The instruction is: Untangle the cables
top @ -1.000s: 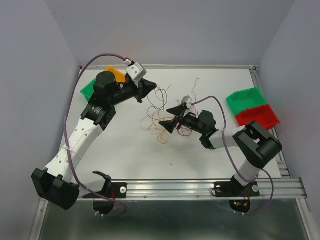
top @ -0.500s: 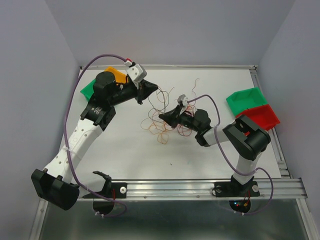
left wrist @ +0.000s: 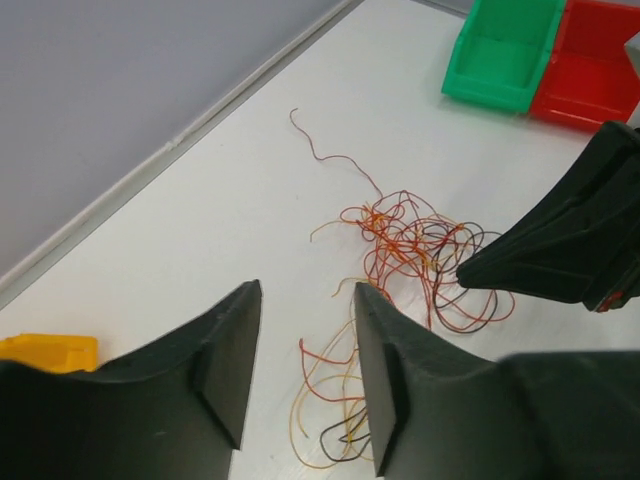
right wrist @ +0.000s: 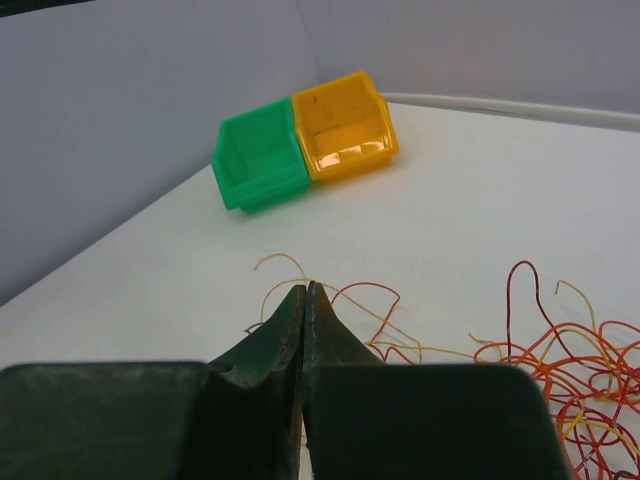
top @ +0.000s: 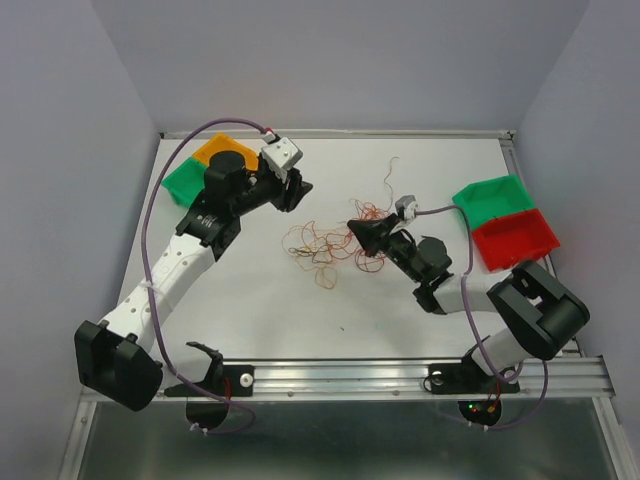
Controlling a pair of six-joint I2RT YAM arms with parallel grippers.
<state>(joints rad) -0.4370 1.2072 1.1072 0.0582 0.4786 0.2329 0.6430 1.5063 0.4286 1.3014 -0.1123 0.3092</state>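
Top external view: the cables (top: 322, 245) formed one loose tangle of thin red, orange, yellow and dark strands near the centre of the table (top: 430, 160). One free end trailed toward 1 o'clock. Individual strands could not be counted. Four bins were present: a first green bin (top: 178, 180) and an orange bin (top: 213, 148) at 10 o'clock, and a second green bin (top: 490, 197) and a red bin (top: 515, 237) at 3 o'clock. The left gripper (top: 297, 190) was at 11 o'clock of the tangle. The right gripper (top: 355, 232) was at its 3 o'clock edge.

Left wrist view: the left gripper (left wrist: 307, 300) had its jaws parted wide and held nothing. The cables (left wrist: 410, 240) lay ahead, with the right gripper (left wrist: 560, 240) tip against them.

Right wrist view: the right gripper (right wrist: 305, 292) had its jaws pressed together. Strands crossed at the tip, but whether one was pinched could not be told. Most of the cables (right wrist: 560, 370) lay at 4 o'clock.
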